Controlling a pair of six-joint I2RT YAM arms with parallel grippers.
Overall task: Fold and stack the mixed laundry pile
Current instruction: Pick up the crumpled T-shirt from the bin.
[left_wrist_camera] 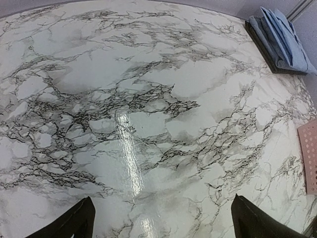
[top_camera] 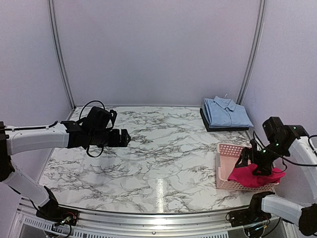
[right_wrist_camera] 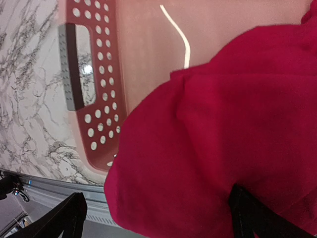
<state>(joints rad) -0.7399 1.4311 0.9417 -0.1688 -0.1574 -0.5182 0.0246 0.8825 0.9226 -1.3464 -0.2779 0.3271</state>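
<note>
Left claw [left_wrist_camera: 162,201], jaws apart, above tabletop's [top_camera: 163,148] left side; right claw [right_wrist_camera: 156,198], jaws apart, over magenta garment [top_camera: 255,177] in pink basket [top_camera: 225,151]; blue shirt [top_camera: 227,111] lies folded at far-right corner.

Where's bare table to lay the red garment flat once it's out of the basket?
Bare marble table runs across the middle, from under the left gripper to the pink basket, and back to the far edge left of the dark tray. The right side is crowded: folded blue shirt on the tray, basket with the magenta garment, right gripper over it.
</note>
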